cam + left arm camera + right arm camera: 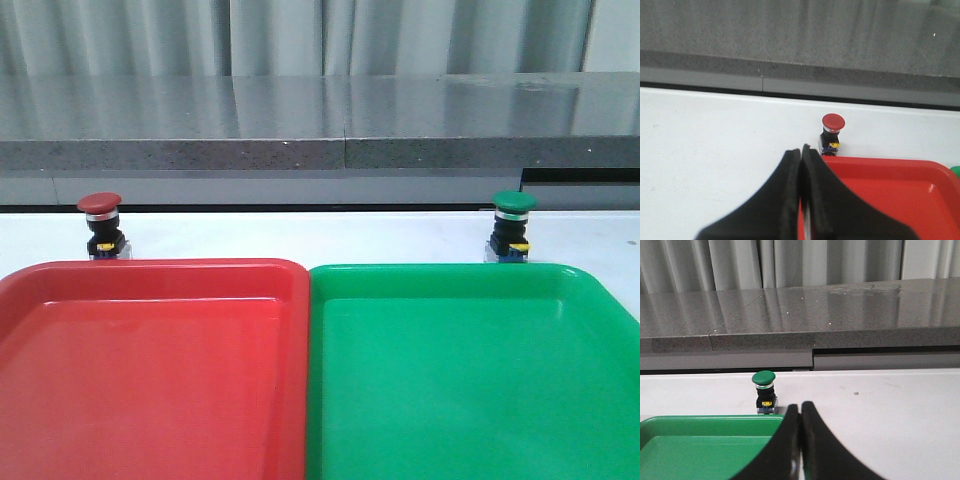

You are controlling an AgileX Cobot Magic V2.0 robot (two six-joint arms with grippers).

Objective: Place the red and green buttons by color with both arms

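The red button stands upright on the white table just behind the red tray. The green button stands upright just behind the green tray. Neither arm shows in the front view. In the left wrist view my left gripper is shut and empty over the left edge of the red tray, short of the red button. In the right wrist view my right gripper is shut and empty by the green tray's corner, right of the green button.
The two trays lie side by side at the table's front, touching in the middle. A grey stone ledge runs along the back of the white table, with curtains behind it.
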